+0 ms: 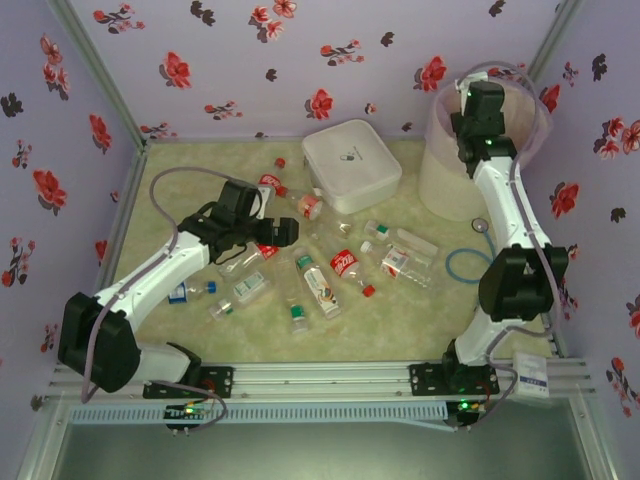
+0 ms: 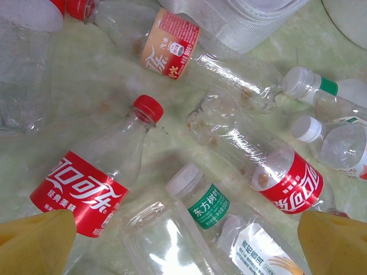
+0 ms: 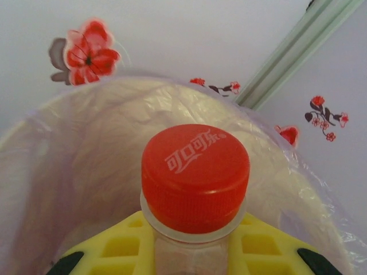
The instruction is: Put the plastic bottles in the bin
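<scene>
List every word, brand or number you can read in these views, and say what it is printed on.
"可口可乐": red cap of the held bottle.
"可口可乐", "经典美味": left cola bottle.
"可口可乐", seen upside down: right cola bottle.
"东方树叶": green-labelled bottle.
Too blurred to read: orange-labelled bottle, white-labelled bottle.

Red-capped bottle (image 3: 195, 177): 可口可乐 embossed on cap. Left wrist view: two cola bottles (image 2: 80, 192) (image 2: 289, 186), red labels read 可口可乐. Green-label bottle (image 2: 209, 206): 东方树叶.
</scene>
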